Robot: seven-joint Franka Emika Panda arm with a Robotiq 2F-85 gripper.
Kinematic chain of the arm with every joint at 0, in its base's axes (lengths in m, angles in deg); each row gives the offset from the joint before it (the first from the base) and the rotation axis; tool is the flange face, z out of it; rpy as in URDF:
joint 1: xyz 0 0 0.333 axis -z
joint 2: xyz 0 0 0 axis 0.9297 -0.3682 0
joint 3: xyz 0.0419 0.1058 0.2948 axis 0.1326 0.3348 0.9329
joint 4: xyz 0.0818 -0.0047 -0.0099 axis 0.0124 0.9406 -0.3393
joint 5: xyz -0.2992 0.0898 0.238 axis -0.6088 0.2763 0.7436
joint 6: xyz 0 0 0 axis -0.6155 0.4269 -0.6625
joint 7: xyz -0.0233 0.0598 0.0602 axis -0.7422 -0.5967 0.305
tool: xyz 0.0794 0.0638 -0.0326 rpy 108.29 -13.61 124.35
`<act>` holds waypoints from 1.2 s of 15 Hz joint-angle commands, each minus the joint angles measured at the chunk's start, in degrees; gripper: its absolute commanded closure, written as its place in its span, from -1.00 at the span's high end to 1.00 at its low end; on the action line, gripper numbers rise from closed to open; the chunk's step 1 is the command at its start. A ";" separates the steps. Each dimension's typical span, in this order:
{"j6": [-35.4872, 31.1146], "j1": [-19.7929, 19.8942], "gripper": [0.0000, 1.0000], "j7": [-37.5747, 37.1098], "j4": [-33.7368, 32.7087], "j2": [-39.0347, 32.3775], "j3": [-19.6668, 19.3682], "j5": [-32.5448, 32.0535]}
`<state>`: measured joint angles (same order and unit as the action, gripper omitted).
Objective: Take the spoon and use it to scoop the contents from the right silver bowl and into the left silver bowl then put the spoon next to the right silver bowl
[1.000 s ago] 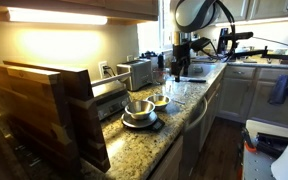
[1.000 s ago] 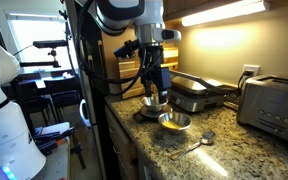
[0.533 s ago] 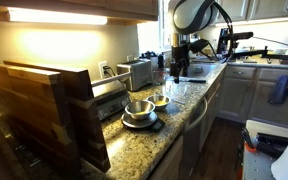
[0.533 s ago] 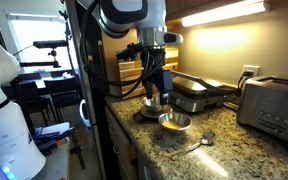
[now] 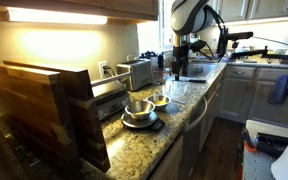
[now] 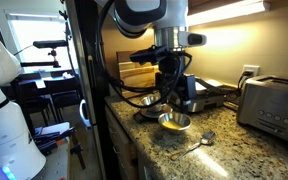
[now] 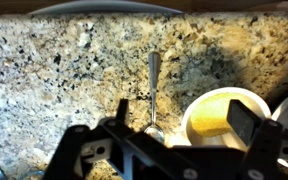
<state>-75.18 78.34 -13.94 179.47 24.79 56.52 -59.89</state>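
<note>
The tool (image 7: 182, 115) hangs released over the spoon (image 7: 153, 85); the small bowl (image 7: 224, 115) sits just beside it, with bare counter (image 7: 54, 70) opposite.

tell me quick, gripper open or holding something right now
gripper: open, holding nothing; the spoon lies on the counter below it, untouched.

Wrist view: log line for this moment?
phase: pre-grasp | gripper: open, empty, over counter | spoon: flat on counter, untouched | small bowl: yellow contents inside
</note>
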 commanded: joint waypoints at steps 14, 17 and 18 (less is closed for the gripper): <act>-16.18 4.94 1.00 8.80 -13.09 -23.95 2.10 5.02; -16.43 4.95 1.00 8.71 -12.72 -24.10 3.18 4.70; -16.29 5.06 1.00 8.80 -12.70 -24.06 3.52 4.93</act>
<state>-90.30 82.03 -3.66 166.20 0.27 58.43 -53.69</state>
